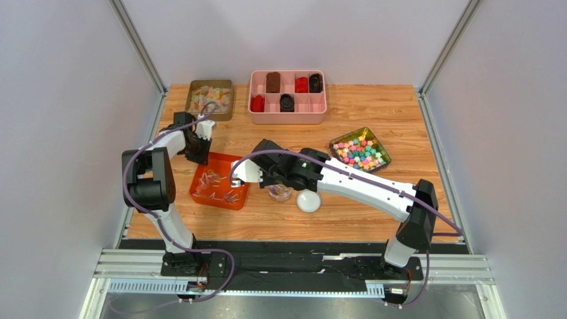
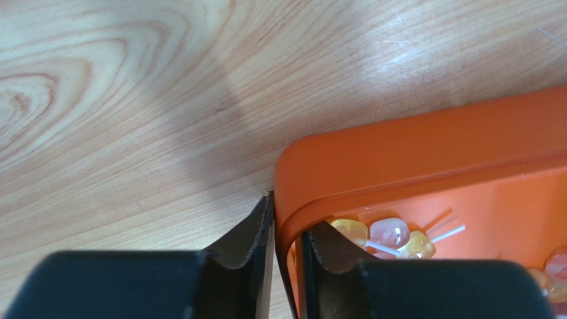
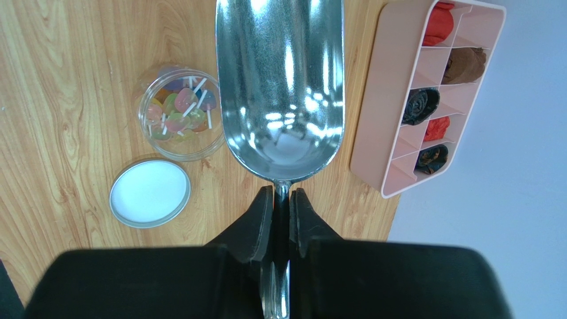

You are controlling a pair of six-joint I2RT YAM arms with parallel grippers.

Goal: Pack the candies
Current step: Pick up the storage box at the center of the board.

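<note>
Evidently we are partway: some candies (image 3: 176, 116) sit in the open jar (image 3: 142, 100), its lid (image 3: 150, 193) beside it, and more lie in the orange tray (image 2: 412, 159). Our left fingers (image 2: 253, 232) pinch the tray rim, while our right fingers (image 3: 256, 226) clamp the handle of the empty scoop (image 3: 283, 86)

Bright, even overhead light. Top view sharp, soft shadows on the desk (image 1: 373, 119). Left wrist view: diagonal shadow upper middle, left tool (image 2: 289, 219) blurred. Right wrist view: glare streaks the scoop (image 3: 279, 86).
</note>
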